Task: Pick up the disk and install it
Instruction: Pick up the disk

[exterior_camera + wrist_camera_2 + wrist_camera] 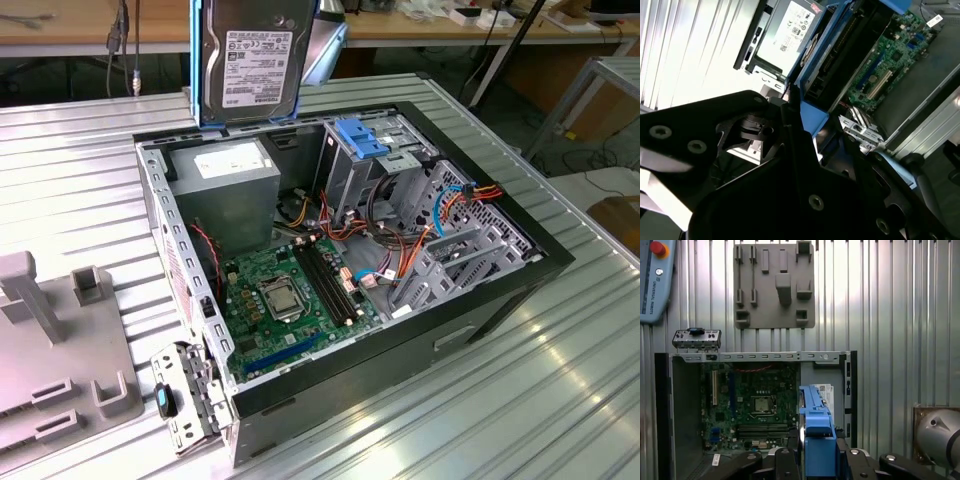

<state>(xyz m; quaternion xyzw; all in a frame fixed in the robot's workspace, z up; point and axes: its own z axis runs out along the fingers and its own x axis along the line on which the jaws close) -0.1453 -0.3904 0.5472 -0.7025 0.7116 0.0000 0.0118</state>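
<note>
Gripper [818, 452] clamps the disk [255, 60], held upright over the open computer case [400, 365]. Case sits on ribbed metal table [560, 400]; wooden workbench [60, 30] stands behind.

A ribbed silver sheet-metal tabletop [520, 390] filled the foreground of the exterior view, and bright light glared off its ridges toward the exterior view's right. A flat grey plastic fixture plate with raised blocks and slots [50, 380] lay on it at the exterior view's left. Beyond ran a long light-brown wooden workbench [60, 30], with dark cables [122, 45] hanging at its edge. A grey metal-framed stand [600, 85] stood on the dark floor [505, 120].
</note>
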